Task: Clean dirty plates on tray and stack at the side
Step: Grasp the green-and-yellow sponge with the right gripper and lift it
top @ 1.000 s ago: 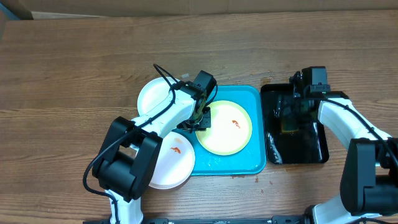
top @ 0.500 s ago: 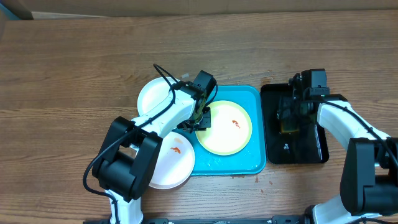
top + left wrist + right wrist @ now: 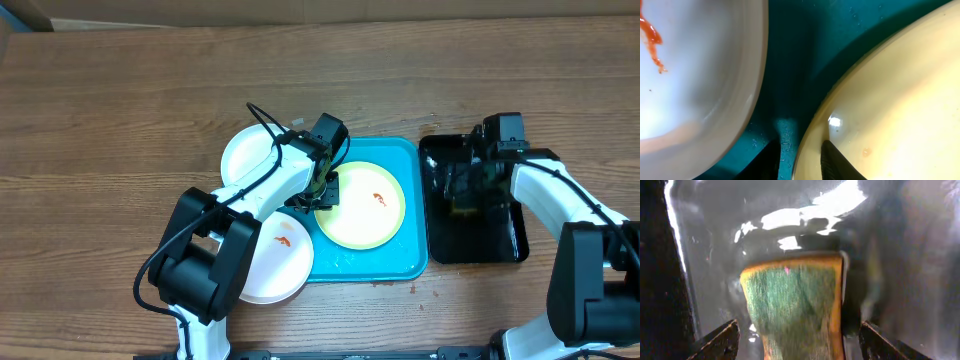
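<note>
Plates: three, namely the yellow-green plate (image 3: 365, 215), the upper white plate (image 3: 245, 155) and the lower white plate (image 3: 285, 262).
Yellow-green plate: flat inside the turquoise tray (image 3: 410, 255), with an orange-red smear toward its 2 o'clock.
White plates: the upper one sits on the surface (image 3: 120, 120) at the tray's 10 o'clock. The lower one, smeared orange-red, lies at the tray's 8 o'clock, just beside the yellow-green plate.
Left arm (image 3: 265, 190): reaches from 7 o'clock over the white plates, wrist pitched down.
Left gripper (image 3: 800, 147): narrow, one finger on each side of the yellow-green plate's 9 o'clock rim, not yet closed on it.
Right arm (image 3: 545, 190): bends in from 5 o'clock over the black tray (image 3: 500, 245).
Right gripper (image 3: 799, 327): fingers wide apart, straddling the sponge (image 3: 795, 300) without touching it.
Other counts: two trays, one sponge, two arms.
</note>
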Robot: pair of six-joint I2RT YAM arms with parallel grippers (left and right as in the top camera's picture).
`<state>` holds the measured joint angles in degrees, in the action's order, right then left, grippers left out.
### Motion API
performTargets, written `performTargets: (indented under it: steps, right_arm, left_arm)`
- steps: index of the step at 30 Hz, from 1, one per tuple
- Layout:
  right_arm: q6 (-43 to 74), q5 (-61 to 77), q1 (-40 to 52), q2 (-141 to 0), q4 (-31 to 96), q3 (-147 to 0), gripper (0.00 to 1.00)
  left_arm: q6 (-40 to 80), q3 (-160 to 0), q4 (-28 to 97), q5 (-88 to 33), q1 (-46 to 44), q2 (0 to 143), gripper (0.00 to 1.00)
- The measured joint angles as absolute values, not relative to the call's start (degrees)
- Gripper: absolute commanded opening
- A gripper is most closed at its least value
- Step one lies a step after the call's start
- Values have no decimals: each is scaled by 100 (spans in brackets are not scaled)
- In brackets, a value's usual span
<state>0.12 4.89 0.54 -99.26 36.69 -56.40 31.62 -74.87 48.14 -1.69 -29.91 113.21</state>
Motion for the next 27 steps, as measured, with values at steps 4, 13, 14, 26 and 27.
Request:
performTargets:
  steps: [4,13,14,26,27]
  right_arm:
    - [-1,493,54,-9918,3824,-5714,60]
    - [-8,486,121,-9915,3238,-5478,37]
    - [-34,445,123,-9915,3221,-5450,29]
    - [10,257,123,-9915,3216,-5426,4]
    - [8,252,121,-9915,3212,-5426,4]
  left_arm:
    - [3162,-7487,4814,-169,-2991,11321,29]
    - [3162,-7485,4814,-169,-2991,11321,29]
    - [3162,-7487,4814,-169,-2991,11321,29]
    - [3162,-7485,4814,-167,-2991,11321,31]
    - [3162,-7485,4814,-169,-2991,11321,31]
